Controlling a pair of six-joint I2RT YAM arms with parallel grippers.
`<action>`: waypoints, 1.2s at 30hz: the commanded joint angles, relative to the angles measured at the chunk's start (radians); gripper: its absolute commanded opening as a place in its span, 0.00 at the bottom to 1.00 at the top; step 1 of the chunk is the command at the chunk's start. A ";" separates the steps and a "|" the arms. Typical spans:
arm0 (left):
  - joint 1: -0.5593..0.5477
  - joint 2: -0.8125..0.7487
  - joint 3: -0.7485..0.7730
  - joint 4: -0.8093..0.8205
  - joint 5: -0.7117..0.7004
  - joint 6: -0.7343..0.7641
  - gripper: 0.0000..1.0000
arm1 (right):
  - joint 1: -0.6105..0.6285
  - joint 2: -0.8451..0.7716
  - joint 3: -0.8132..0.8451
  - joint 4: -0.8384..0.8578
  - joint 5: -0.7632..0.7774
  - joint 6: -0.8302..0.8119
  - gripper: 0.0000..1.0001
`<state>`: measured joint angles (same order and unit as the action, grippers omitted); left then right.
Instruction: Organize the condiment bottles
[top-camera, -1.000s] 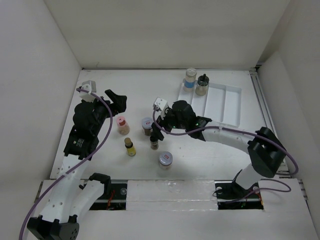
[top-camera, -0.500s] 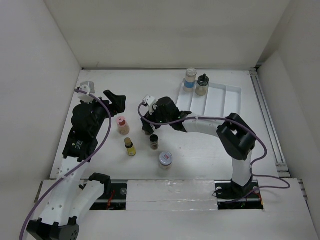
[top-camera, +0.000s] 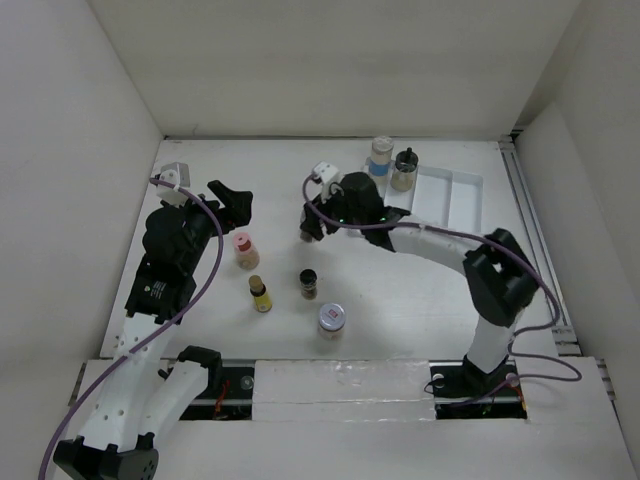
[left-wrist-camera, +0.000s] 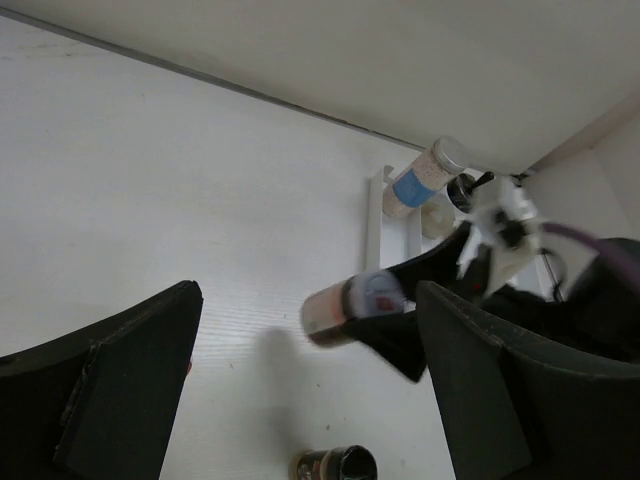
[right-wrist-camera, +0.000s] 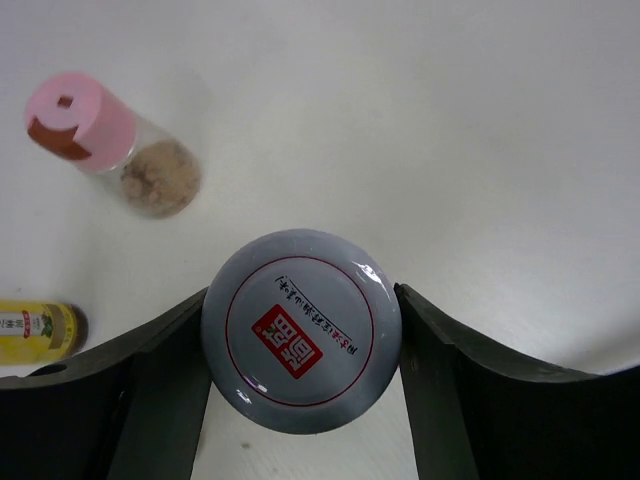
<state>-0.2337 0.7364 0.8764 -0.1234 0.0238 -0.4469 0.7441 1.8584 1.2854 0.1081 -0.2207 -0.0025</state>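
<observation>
My right gripper (top-camera: 311, 226) is shut on a beige jar with a silver, red-marked lid (right-wrist-camera: 300, 330) and holds it tilted above the table; the jar also shows in the left wrist view (left-wrist-camera: 345, 308). On the table stand a pink-lidded jar (top-camera: 243, 250), a yellow bottle (top-camera: 260, 293), a dark jar (top-camera: 309, 284) and a silver-lidded jar (top-camera: 331, 319). A blue-labelled bottle (top-camera: 380, 157) and a dark-lidded bottle (top-camera: 404, 170) stand at the far end of the white tray (top-camera: 450, 205). My left gripper (top-camera: 232, 203) is open and empty, behind the pink-lidded jar.
White walls close in the table on the left, back and right. The right arm's purple cable (top-camera: 400, 222) loops over the tray's left side. The pink-lidded jar (right-wrist-camera: 100, 140) and yellow bottle (right-wrist-camera: 35, 330) lie below the held jar.
My right gripper has closed on the silver-lidded beige jar, lifted it off the table and carried it back and to the right. The left arm has not moved.
</observation>
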 joint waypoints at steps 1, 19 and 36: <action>0.007 -0.012 0.006 0.044 0.011 0.004 0.84 | -0.133 -0.284 -0.062 0.228 0.041 0.027 0.51; 0.007 -0.002 0.006 0.044 0.021 0.004 0.84 | -0.663 -0.322 -0.184 0.185 0.207 0.035 0.49; 0.007 -0.011 0.006 0.044 0.010 0.004 0.84 | -0.744 0.050 0.120 0.151 0.126 0.035 0.83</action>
<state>-0.2337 0.7372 0.8764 -0.1234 0.0303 -0.4469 0.0055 1.9633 1.3277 0.1638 -0.0669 0.0338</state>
